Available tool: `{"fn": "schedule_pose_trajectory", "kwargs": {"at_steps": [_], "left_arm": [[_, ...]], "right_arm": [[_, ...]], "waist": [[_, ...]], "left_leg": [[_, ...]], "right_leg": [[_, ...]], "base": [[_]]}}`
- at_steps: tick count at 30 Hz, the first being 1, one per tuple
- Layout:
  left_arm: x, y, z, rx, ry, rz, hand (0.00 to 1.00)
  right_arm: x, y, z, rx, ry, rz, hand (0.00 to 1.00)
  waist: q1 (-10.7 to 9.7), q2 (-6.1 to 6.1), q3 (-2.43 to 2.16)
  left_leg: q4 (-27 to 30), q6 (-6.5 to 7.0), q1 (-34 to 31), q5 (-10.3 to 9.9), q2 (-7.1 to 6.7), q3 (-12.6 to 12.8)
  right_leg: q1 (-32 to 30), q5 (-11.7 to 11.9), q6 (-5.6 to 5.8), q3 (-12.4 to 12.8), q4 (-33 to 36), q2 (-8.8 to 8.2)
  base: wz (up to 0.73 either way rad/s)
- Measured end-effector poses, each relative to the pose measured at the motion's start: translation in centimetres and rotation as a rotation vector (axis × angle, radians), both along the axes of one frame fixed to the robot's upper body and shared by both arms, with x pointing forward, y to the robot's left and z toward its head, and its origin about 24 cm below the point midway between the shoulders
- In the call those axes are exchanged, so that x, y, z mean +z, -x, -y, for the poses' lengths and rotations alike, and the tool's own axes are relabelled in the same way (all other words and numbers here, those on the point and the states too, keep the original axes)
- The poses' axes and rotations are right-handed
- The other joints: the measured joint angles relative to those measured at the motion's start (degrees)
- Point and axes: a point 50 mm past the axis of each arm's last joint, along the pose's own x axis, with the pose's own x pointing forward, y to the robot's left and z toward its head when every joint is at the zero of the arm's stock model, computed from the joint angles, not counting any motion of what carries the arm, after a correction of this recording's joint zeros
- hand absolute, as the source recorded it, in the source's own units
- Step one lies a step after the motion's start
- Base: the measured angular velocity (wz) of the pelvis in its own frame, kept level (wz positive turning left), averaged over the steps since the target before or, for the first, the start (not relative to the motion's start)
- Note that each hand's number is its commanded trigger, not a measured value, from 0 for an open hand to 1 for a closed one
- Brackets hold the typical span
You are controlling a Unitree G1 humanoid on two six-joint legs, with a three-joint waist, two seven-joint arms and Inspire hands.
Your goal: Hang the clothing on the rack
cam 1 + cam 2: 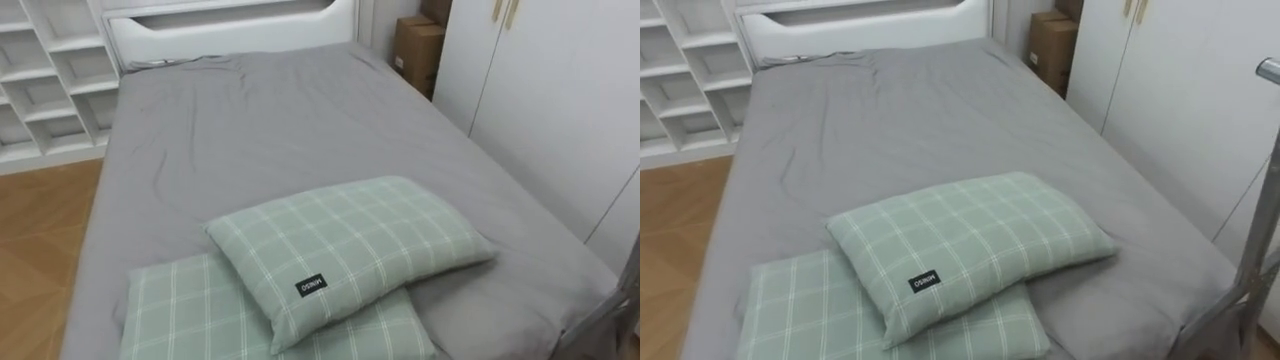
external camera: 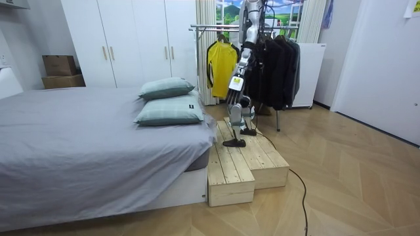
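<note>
A metal clothes rack (image 2: 209, 27) stands behind me in the room view, between the wardrobe and the window. On it hang a yellow garment (image 2: 222, 65) and several dark garments (image 2: 275, 62). One post of the rack (image 1: 1262, 210) shows at the right edge of the right eye view. I stand on a wooden platform (image 2: 244, 160) at the pillow end of the bed, facing along the bed. My left hand (image 2: 235, 93) hangs beside my body, near the yellow garment, and looks to hold nothing.
The grey bed (image 1: 300, 120) stretches ahead with two green checked pillows (image 1: 345, 250) stacked at its near end. White wardrobe doors (image 1: 540, 90) run along my right. Cardboard boxes (image 1: 415, 50) sit in the far corner, and white shelves (image 1: 45, 75) stand at the far left.
</note>
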Motion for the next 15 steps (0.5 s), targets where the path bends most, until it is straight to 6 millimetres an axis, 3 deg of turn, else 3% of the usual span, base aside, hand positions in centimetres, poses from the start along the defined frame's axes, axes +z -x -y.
{"fn": "schedule_pose_trajectory", "kwargs": {"at_steps": [4, 8, 12, 15], "left_arm": [[-0.07, 0.16, 0.18, -0.012, 0.015, -0.011, 0.00], [-0.14, 0.39, 0.29, -0.019, 0.028, -0.029, 0.00], [-0.15, 0.39, 0.30, -0.020, 0.029, -0.032, 0.00], [-0.15, 0.36, 0.34, -0.023, 0.034, -0.032, 0.00]], "right_arm": [[-0.01, 0.01, -0.02, 0.000, -0.006, -0.004, 0.00], [-0.02, 0.00, -0.08, 0.001, -0.010, -0.006, 0.00], [-0.03, -0.07, -0.14, 0.001, -0.015, -0.003, 0.00], [-0.02, -0.20, -0.14, 0.002, -0.017, 0.001, 0.00]], "waist": [[0.1, -0.14, -0.14], [0.1, -0.08, -0.60], [0.1, -0.22, -0.52], [0.2, -0.31, -0.15]], "left_leg": [[0.1, 0.03, -0.3, 0.3, -0.05, -0.3], [0.2, 0.04, -0.7, 0.4, -0.36, -0.8], [0.0, 0.02, -0.7, 0.3, -0.64, -1.1], [-0.1, -0.04, -0.7, 0.3, -0.68, -1.3]], "right_leg": [[0.0, -0.7, -0.01, -1.2, 0.1, -0.13], [0.3, -0.8, -0.03, -1.8, 0.0, -0.14], [0.5, -0.8, -0.04, -2.3, -0.2, -0.21], [0.6, -0.9, -0.13, -2.4, -0.4, -0.16]], "base": [[0.15], [0.08], [0.06], [0.02]]}}
